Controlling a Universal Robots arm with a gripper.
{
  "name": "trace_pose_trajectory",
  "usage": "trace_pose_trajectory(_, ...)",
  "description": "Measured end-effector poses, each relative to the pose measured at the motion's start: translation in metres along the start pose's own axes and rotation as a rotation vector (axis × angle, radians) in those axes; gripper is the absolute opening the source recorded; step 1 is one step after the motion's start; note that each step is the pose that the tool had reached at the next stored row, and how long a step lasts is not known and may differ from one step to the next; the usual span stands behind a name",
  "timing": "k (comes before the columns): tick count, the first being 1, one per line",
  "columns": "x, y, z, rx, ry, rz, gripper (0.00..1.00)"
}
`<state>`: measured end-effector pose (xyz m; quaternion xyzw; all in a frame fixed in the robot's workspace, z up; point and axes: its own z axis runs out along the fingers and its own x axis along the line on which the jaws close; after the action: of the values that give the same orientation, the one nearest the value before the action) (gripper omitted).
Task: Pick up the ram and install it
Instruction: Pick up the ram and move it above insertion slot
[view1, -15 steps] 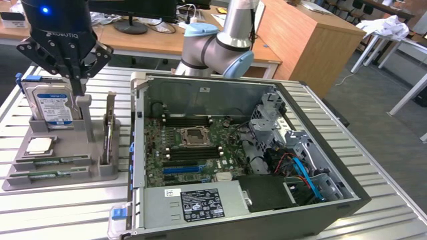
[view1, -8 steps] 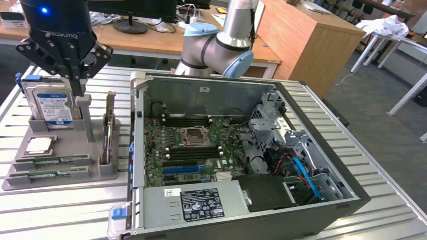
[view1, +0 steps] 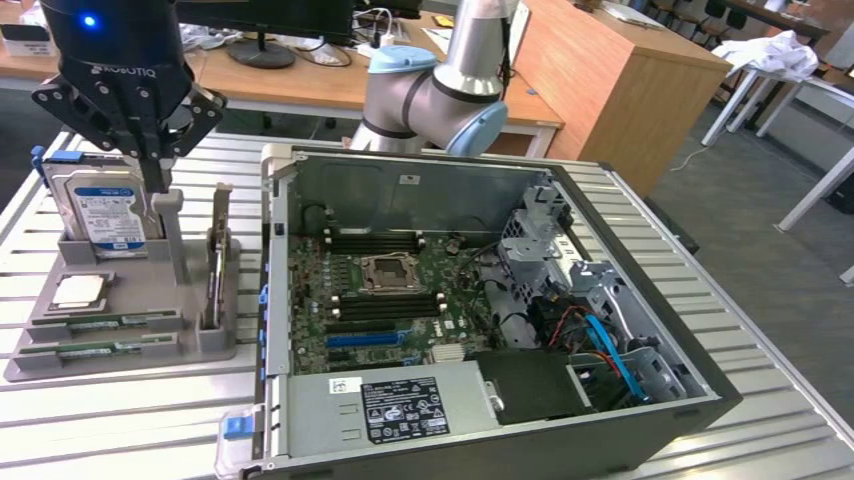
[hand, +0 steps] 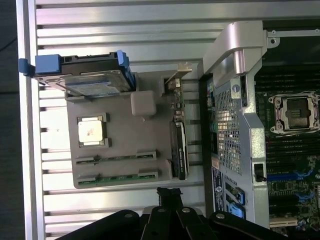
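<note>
Two ram sticks, narrow green boards, stand on edge in the front slots of a grey holder (view1: 200, 340); one ram stick (view1: 104, 322) (hand: 117, 159) sits just behind the other (view1: 94, 347) (hand: 117, 176). My gripper (view1: 158, 172) (hand: 169, 194) hangs above the holder, over its front part, high above the right ends of the sticks. Its fingers are shut with nothing between them. The open computer case (view1: 274, 300) lies to the exterior view's right of the holder, its motherboard showing black memory slots (view1: 387, 303).
The holder also carries an upright blue-labelled hard drive (view1: 104, 210) (hand: 85, 80), a square silver processor chip (view1: 80, 291) (hand: 92, 131) and a tall upright expansion card (view1: 218, 260) (hand: 177, 135). All stand on a slatted metal table (view1: 120, 420). A drive cage and cables crowd the case's right side.
</note>
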<state>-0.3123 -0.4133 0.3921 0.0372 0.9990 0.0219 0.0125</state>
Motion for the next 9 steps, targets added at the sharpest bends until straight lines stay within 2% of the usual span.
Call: trace_pose_trajectory(9,0.0001,0.0000,0.0000,-0.0010,0.0019,-0.042,0.10)
